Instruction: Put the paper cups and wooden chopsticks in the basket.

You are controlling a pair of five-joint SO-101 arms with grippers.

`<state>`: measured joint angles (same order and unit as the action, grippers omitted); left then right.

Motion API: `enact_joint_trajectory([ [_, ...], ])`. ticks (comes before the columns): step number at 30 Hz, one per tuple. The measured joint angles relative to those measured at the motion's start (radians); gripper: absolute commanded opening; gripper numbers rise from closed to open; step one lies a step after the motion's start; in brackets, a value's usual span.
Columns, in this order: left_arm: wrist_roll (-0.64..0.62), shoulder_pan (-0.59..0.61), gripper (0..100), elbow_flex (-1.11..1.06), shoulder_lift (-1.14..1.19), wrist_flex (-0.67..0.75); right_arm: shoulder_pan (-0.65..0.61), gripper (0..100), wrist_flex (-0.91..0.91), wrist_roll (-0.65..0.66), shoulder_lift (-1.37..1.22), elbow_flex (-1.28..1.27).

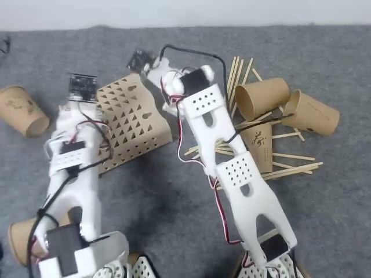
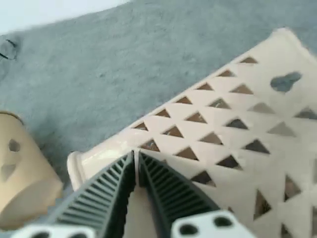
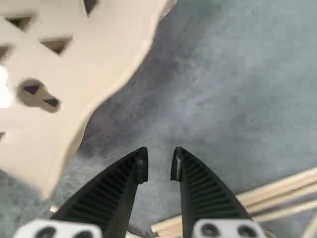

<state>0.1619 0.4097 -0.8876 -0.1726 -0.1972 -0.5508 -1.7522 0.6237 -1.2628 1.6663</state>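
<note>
In the high view the basket [image 1: 130, 119] is lying on its side at 10 o'clock on the surface [image 1: 174, 197], cups [image 1: 261, 95] and chopsticks [image 1: 290, 169] at 3 o'clock. The left wrist view is showing the left hand [image 2: 136, 161] closed against the basket wall; the right one, the right hand [image 3: 158, 166] hanging open beside the basket.

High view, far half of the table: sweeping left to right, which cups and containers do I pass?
leftmost paper cup → basket → paper cup by the chopstick pile → rightmost paper cup. The cup half under the arm and the scattered chopsticks overlap these, so I leave them out.
</note>
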Motion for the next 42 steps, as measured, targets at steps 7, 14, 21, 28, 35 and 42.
enact_joint_trajectory([
  [7, -0.049, 0.061, 2, 0.026, 0.008, 0.000, -0.003, 10.0, 0.020, -0.003, -0.043, 0.000],
  [14, -0.052, 0.115, 2, 0.002, 0.032, 0.009, -0.017, 10.1, 0.012, -0.003, -0.041, 0.000],
  [21, 0.031, 0.135, 2, -0.012, 0.041, 0.011, -0.060, 9.9, 0.011, -0.003, 0.023, 0.000],
  [28, 0.101, 0.157, 2, -0.014, 0.046, 0.011, -0.120, 9.8, 0.003, -0.003, 0.126, 0.000],
  [35, 0.115, 0.183, 2, -0.014, 0.046, 0.011, -0.183, 9.7, 0.000, -0.046, 0.298, 0.002],
  [42, 0.115, 0.186, 2, -0.014, 0.052, 0.011, -0.203, 9.7, 0.000, -0.058, 0.308, 0.002],
])
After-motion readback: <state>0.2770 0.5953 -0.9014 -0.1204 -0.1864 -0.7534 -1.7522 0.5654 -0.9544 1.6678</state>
